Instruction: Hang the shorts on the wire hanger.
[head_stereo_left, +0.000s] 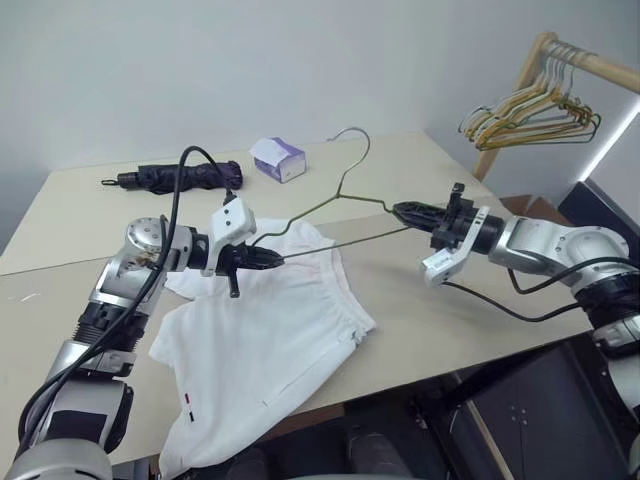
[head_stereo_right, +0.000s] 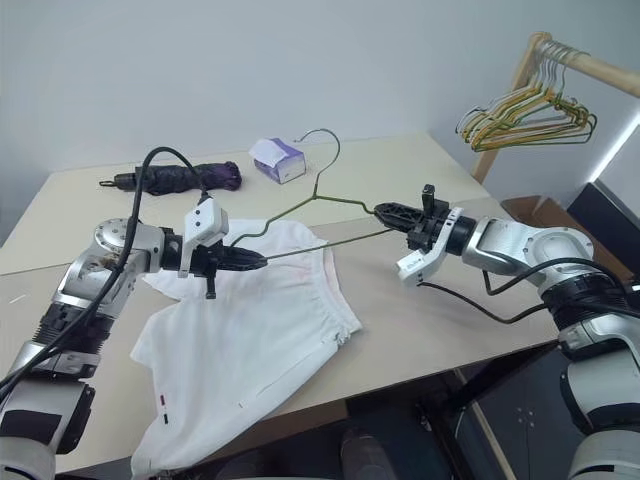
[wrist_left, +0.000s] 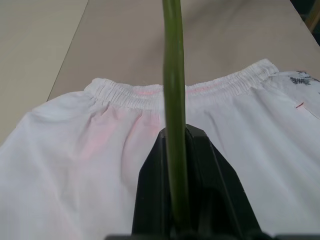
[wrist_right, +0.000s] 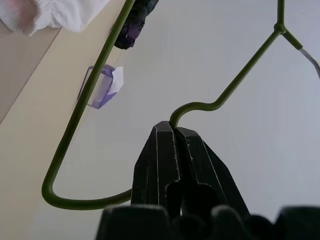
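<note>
With the wire hanger (head_stereo_left: 340, 205) pinched at one end by the left gripper (head_stereo_left: 268, 259) and clenched at the other by the right gripper (head_stereo_left: 403, 211), above the shorts (head_stereo_left: 265, 340) spread on the table (head_stereo_left: 430, 310), it should be kept level.

Beige table (head_stereo_left: 450, 300); grey wall (head_stereo_left: 200, 60); wooden rack (head_stereo_left: 590, 62)

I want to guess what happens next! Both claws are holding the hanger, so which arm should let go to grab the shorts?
Probably left. The left claw grips the wire hanger right above the shorts. The right claw holds the hanger's far end, away from the cloth.
</note>
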